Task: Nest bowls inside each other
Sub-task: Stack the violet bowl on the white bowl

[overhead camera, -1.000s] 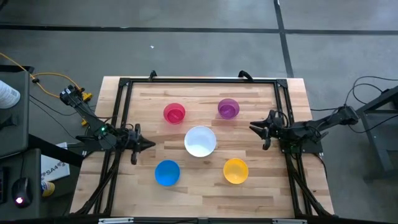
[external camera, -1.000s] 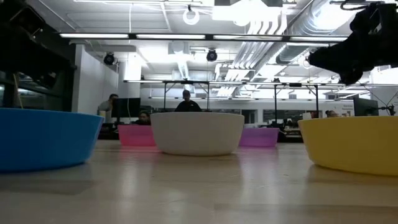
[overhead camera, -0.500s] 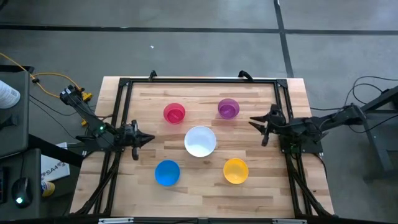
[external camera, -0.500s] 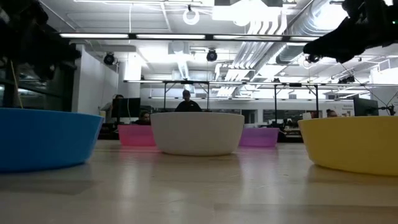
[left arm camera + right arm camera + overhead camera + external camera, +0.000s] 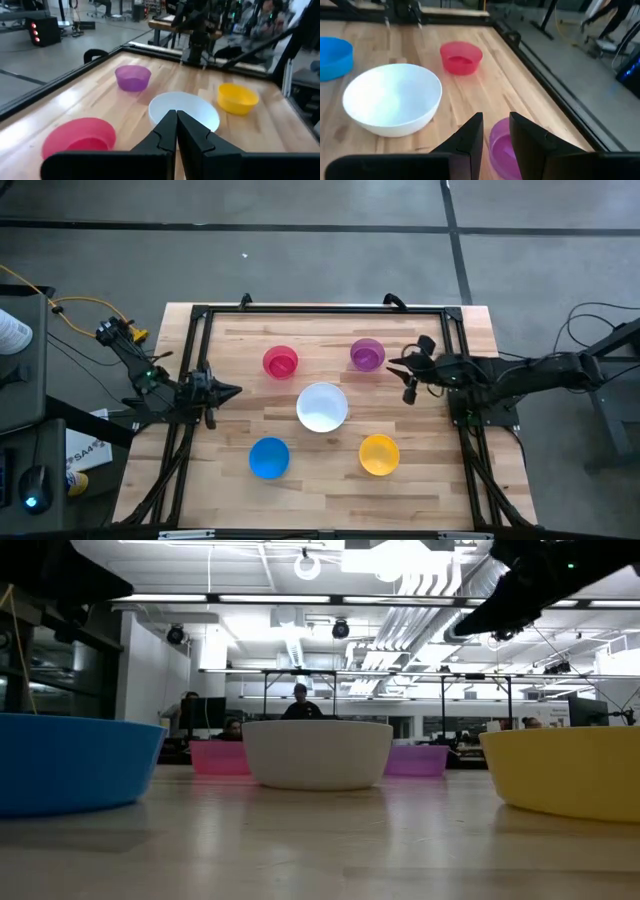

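Five bowls stand apart, each on its base on the wooden table: pink-red [image 5: 281, 362] and purple [image 5: 368, 354] toward the far side, white [image 5: 322, 406] in the middle, blue [image 5: 269, 458] and yellow [image 5: 379, 454] toward the near side. My left gripper [image 5: 236, 391] hovers shut at the table's left side, left of the white bowl [image 5: 184, 110], with nothing between its fingers. My right gripper [image 5: 404, 376] hovers open just right of the purple bowl [image 5: 501, 145], its fingers a narrow gap apart and holding nothing.
A black frame [image 5: 320, 310] runs along the table's far, left and right edges. Bare wood lies between the bowls. In the low view, people sit at desks [image 5: 300, 700] far behind the table.
Both grippers have risen above the table. My left gripper has drifted a little toward the far edge. My right gripper has gone toward the purple bowl, swinging and rolling as it went. The bowls have kept still.
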{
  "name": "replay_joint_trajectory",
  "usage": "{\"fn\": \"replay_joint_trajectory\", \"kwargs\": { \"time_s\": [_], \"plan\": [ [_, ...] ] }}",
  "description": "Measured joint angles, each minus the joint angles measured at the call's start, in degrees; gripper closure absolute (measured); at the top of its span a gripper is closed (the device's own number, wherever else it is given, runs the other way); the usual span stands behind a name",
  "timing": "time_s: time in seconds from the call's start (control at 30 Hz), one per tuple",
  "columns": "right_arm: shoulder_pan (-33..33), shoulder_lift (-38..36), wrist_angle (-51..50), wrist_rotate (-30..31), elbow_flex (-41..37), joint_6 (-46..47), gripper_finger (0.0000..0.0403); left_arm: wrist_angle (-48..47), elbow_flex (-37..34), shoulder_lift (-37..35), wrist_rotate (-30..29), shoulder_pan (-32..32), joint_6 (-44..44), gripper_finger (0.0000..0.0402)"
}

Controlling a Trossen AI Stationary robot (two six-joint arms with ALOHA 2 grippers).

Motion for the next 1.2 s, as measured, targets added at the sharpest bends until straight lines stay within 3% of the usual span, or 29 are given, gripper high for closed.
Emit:
{"fn": "replay_joint_trajectory", "kwargs": {
  "time_s": [0.17,0.47,1.2],
  "plan": [
    [-5.0,7.1,-5.9,-4.4,4.8,-0.2,0.0314,-7.6,3.1,0.6,0.2,0.0,-0.5,0.0390],
    [-11.6,16.9,-11.9,-11.6,11.6,-4.5,0.0314,-8.1,3.5,0.9,0.2,0.0,2.2,0.0390],
    [-17.5,35.4,-23.5,-16.6,24.9,-15.7,0.0314,-8.2,3.5,0.9,0.3,0.0,2.3,0.0390]
  ]
}}
